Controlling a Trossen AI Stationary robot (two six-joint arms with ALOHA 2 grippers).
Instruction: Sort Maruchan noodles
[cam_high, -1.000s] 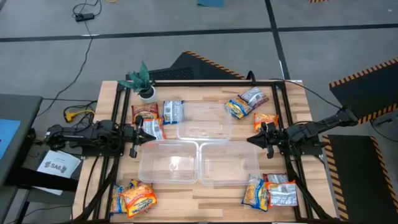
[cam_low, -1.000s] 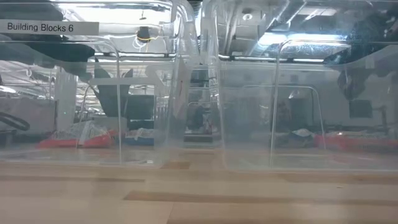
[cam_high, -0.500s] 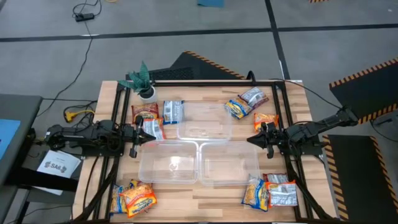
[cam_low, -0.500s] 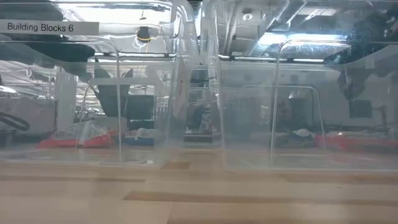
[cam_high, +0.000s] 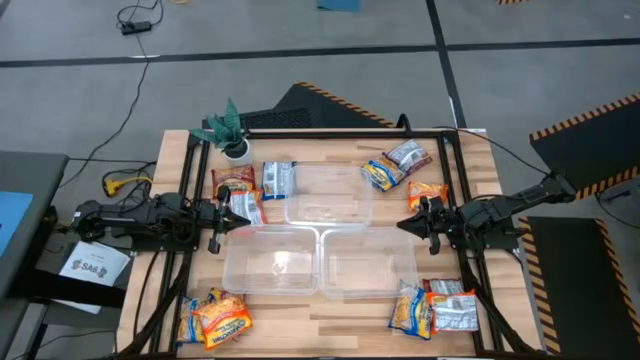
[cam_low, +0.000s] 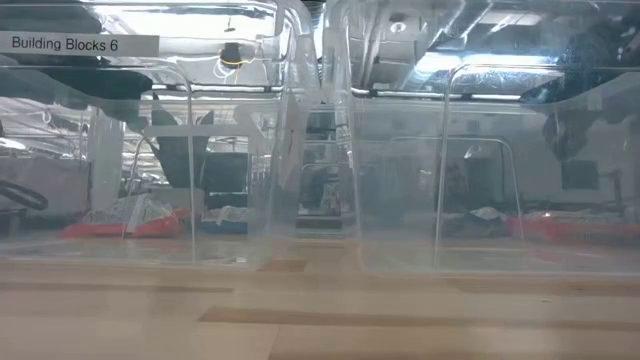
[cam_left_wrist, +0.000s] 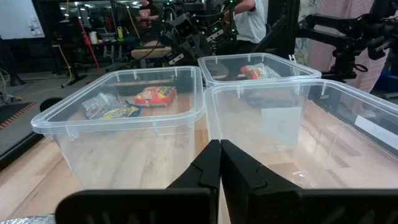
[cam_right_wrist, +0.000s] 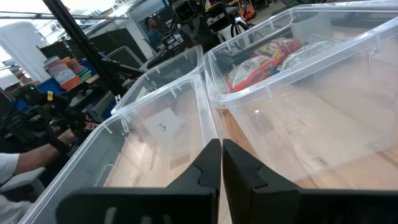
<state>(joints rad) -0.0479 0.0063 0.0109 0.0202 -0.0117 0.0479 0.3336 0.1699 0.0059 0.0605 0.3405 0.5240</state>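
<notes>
On the worktop (cam_high: 330, 308) three clear tubs (cam_high: 318, 262) sit in the middle, apparently all unfilled, with the Maruchan noodles (cam_high: 213, 318) scattered in small clusters at the four corners around them. Both arms hover at the sides, pointing inward. The left gripper (cam_high: 218, 213) is clenched with nothing in it, its fingers (cam_left_wrist: 211, 165) pressed together, and the right gripper (cam_high: 414, 224) is likewise closed on nothing, tips aimed at the tubs.

What the coming move turns on is nearness: an orange-and-white packet (cam_high: 245, 207) lies just beside the left gripper, slightly ahead and toward the far edge, well below its tip, so the left arm is best placed for it. Its long axis seems to run roughly across the gripper's reach, though the overhead view is too coarse to be sure. An orange packet (cam_high: 428, 191) lies near the right gripper on the same far side.

Only the overhead view shows every cluster. The wrist views look straight across the tubs and catch packets through their walls (cam_left_wrist: 155, 95). The table-level camera sees little beyond tub plastic, with packets dim behind it.
</notes>
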